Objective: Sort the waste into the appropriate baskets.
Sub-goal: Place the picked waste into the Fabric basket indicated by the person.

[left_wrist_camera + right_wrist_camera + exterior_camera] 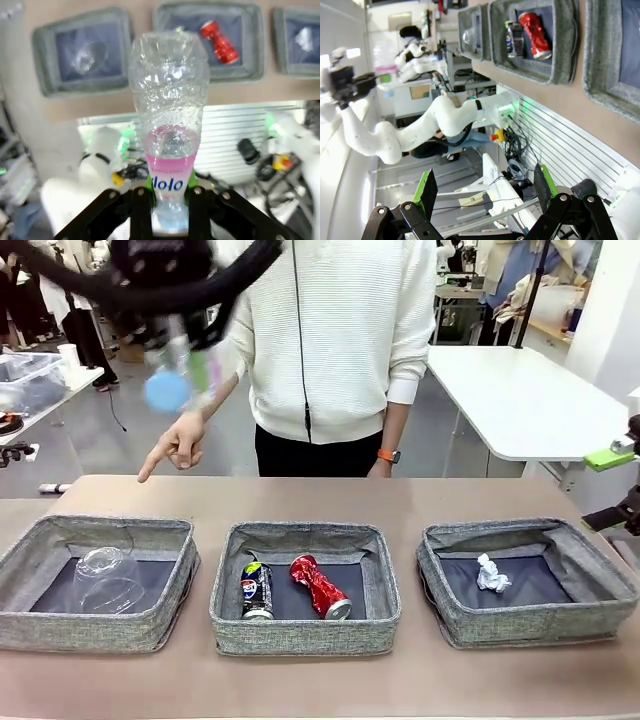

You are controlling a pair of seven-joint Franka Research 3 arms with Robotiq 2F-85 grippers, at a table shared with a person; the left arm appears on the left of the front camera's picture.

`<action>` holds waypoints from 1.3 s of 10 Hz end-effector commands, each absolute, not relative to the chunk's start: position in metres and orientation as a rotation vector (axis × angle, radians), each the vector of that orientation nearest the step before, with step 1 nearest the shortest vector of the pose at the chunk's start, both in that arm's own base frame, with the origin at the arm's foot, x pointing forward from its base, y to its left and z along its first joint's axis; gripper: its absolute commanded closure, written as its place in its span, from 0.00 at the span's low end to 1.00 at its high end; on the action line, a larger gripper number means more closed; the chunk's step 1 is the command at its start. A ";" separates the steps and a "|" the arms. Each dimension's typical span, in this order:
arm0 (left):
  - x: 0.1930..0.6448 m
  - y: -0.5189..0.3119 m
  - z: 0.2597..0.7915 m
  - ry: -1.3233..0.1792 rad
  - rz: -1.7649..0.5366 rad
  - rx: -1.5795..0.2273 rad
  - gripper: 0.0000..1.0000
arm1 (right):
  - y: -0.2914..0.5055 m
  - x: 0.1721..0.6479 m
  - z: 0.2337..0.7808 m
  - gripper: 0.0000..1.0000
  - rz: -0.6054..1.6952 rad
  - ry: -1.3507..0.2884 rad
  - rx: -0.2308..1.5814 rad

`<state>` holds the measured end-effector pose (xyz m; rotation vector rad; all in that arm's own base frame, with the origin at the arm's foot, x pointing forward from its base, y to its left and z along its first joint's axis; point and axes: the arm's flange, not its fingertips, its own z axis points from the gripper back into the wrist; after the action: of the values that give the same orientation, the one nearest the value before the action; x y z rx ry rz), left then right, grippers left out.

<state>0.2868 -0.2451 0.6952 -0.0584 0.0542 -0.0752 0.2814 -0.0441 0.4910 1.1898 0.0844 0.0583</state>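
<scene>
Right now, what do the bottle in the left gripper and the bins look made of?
Bottle: thin clear plastic, glossy and crinkled, with a pink label band; the left gripper is shut on its blue-capped end. Baskets: grey woven fabric, matte, with soft walls that sag slightly and dark flat bottoms, probably cloth over a light stiffener.

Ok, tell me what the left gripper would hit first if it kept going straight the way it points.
Judging by its wrist view, the left gripper, shut on the bottle, points down at the table. The bottle's far end sits over the near wall of the middle basket, so that rim likely comes first, though depth is unclear.
</scene>
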 end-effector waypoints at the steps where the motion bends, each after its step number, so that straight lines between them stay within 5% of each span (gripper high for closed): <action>1: 0.264 -0.165 0.604 0.149 0.035 -0.145 0.78 | -0.045 0.282 0.493 0.00 0.068 0.080 1.206; 5: 0.262 -0.100 0.499 0.126 0.365 -0.285 0.78 | -0.045 0.282 0.493 0.00 0.068 0.080 1.206; 9: 0.268 -0.081 0.488 0.067 0.424 -0.353 0.78 | -0.045 0.282 0.493 0.00 0.068 0.080 1.206; 10: 0.269 -0.078 0.490 0.034 0.461 -0.364 0.70 | -0.045 0.282 0.493 0.00 0.068 0.080 1.206; 11: 0.270 -0.076 0.490 -0.006 0.484 -0.371 0.19 | -0.045 0.282 0.493 0.00 0.068 0.080 1.206; 13: 0.276 -0.074 0.490 -0.121 0.615 -0.395 0.00 | -0.045 0.282 0.493 0.00 0.068 0.080 1.206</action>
<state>0.2866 -0.0676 0.5108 -0.3809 -0.0605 0.5419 0.2815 -0.0441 0.4910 1.1900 0.0846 0.0582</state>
